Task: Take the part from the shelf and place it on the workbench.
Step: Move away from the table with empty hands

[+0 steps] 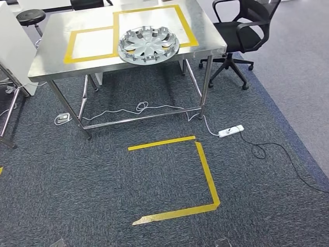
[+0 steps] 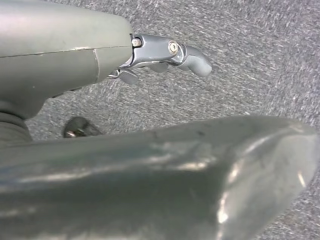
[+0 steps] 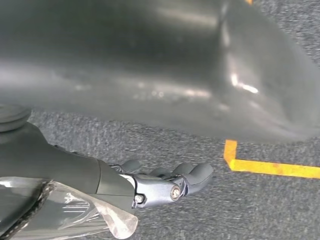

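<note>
A silver wheel cover [image 1: 148, 43] lies flat on the steel workbench [image 1: 54, 59], near its front edge. It overlaps the border between two yellow-taped rectangles [image 1: 93, 43]. My left hand [image 2: 162, 52] hangs over grey carpet in the left wrist view, its fingers loosely extended and nothing in them. My right hand [image 3: 166, 182] hangs the same way in the right wrist view, empty, with a strip of yellow floor tape [image 3: 264, 167] beyond it.
A yellow tape outline [image 1: 207, 175] marks the carpet in front of the bench. A white power strip [image 1: 231, 131] and cables lie near the bench's right legs. A black office chair [image 1: 240, 31] stands at the right, a stool [image 1: 30, 16] and a white panel [image 1: 12, 46] at the left.
</note>
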